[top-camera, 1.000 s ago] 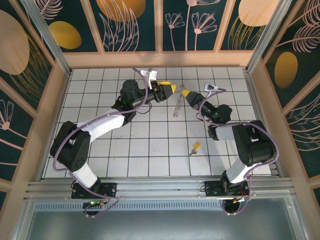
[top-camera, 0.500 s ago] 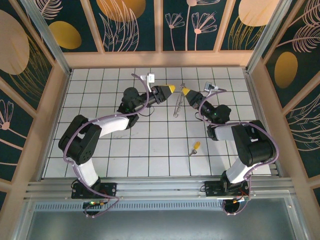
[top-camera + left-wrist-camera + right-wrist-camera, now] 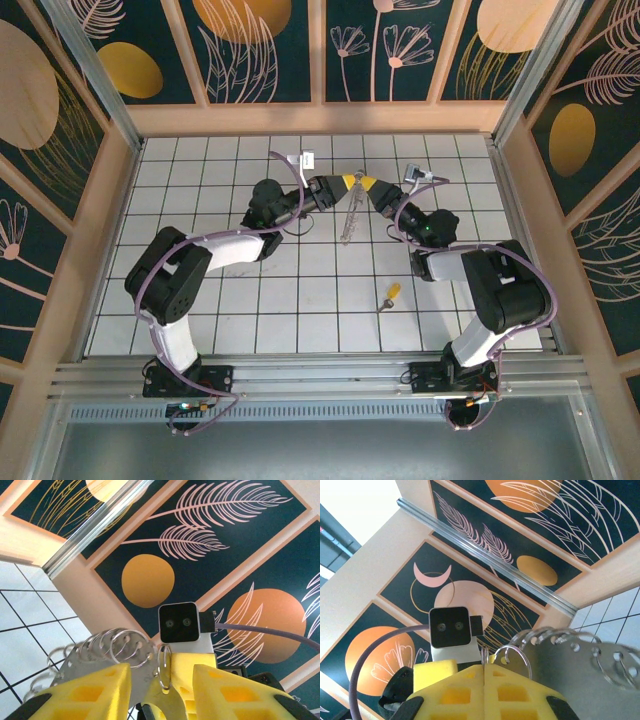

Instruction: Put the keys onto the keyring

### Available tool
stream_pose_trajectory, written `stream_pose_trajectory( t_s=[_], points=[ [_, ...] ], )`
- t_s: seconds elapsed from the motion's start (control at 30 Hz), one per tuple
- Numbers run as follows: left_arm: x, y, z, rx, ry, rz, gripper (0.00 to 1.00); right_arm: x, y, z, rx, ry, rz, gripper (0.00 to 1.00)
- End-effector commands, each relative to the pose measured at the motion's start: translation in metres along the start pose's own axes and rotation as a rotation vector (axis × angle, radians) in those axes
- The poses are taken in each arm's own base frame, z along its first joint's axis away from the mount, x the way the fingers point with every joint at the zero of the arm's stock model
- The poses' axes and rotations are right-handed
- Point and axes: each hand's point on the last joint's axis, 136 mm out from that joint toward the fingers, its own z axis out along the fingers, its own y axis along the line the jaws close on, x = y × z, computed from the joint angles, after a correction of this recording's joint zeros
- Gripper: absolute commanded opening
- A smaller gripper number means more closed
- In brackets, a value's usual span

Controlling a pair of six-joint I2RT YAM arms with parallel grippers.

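right gripper (image 3: 484, 674) clamping keyring (image 3: 580, 680), left gripper (image 3: 162, 682) parted

Left arm (image 3: 230, 245): white links, black joints, purple cable. Right arm (image 3: 505, 290): mostly black. Yellow tool fingers (image 3: 95, 690).

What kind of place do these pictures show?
Probably a robot test booth, not a home: a white tiled table, leaf-patterned wall panels on three sides, and an aluminium rail along the near edge.

1 overhead, 2 wrist views sharing keyring (image 3: 102, 647)
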Motion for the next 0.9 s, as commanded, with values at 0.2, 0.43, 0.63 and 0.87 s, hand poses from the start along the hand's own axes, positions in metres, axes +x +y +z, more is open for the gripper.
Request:
stream_pose_trajectory(
  t_s=[0.2,0.43,0.63,0.87],
  points=[
    [-0.010,-0.021,0.011,0.076,-0.018,0.035,0.27,-0.009,0.037,0.008,-0.135,-0.034,-0.075,0.00],
    [-0.009,-0.024,0.012,0.081,-0.014,0.041,0.12,-0.008,0.036,0.009,-0.133,-0.028,-0.072,0.00],
    [-0.008,-0.025,0.014,0.089,-0.006,0.045,0.00,-0.006,0.035,0.010,-0.134,-0.013,-0.071,0.00],
    [-0.008,-0.023,0.018,0.008,0.074,0.162,0.00,-0.020,0.026,-0.011,-0.068,-0.016,-0.089,0.47]
  ],
)
